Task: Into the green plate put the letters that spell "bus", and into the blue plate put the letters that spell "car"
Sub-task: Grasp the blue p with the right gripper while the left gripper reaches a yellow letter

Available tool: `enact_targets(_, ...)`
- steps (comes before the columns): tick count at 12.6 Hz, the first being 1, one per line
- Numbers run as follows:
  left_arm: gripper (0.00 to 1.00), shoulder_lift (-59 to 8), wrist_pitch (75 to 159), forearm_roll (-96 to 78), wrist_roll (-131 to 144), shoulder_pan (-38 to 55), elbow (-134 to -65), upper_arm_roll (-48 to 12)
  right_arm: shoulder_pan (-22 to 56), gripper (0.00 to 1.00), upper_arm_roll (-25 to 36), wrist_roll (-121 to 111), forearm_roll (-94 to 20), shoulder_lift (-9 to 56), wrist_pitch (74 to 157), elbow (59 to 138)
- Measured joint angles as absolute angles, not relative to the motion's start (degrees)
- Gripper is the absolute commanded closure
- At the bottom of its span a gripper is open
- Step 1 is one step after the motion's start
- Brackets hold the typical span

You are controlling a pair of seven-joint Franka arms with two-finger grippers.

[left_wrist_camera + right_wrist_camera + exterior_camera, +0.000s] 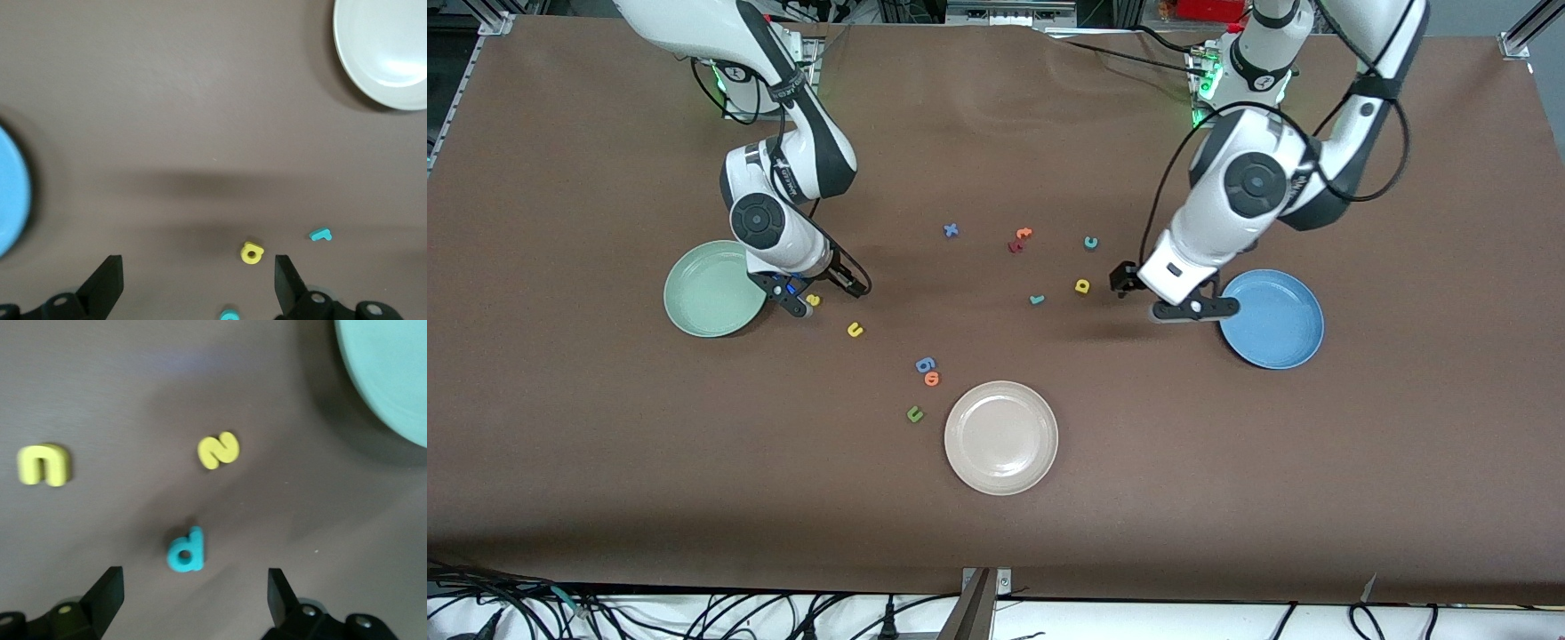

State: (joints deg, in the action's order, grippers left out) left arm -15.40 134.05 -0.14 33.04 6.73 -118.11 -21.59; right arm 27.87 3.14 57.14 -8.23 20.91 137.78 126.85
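My right gripper point(824, 294) point(193, 597) hangs open and low beside the pale green plate point(711, 289) point(393, 373). The teal "b" point(185, 550) lies on the table just ahead of its fingers, untouched. The yellow "s" point(813, 300) point(218, 449) and yellow "u" point(855, 330) point(44, 464) lie close by. My left gripper point(1161, 297) point(198, 283) is open and empty beside the blue plate point(1272, 318) point(10, 193). The yellow "a" point(1082, 285) point(251, 253), teal "r" point(1037, 300) point(320, 234) and teal "c" point(1090, 242) point(229, 315) lie on the table near it. Both plates are empty.
A beige-white plate point(1001, 436) point(387, 53) sits nearer the front camera at mid-table. A blue "g" point(925, 364), an orange letter point(932, 379) and a green "u" point(914, 413) lie beside it. An orange "t" point(1024, 234), a dark red letter point(1015, 246) and a blue "x" point(951, 230) lie farther back.
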Motion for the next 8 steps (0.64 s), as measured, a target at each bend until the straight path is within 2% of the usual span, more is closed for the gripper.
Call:
enact_targets(3, 0.0, -18.14, 140.44, 7.42, 41.69, 10.03, -122.6, -22.74, 27.86, 0.12, 3.09, 57.15, -8.23, 20.63, 142.86, 129.65)
enact_targets(8, 0.0, -26.9, 149.36, 20.35, 55.97, 12.74, -122.84, -22.76, 27.87, 0.13, 2.39, 57.21, -8.23, 21.09, 146.83, 131.14)
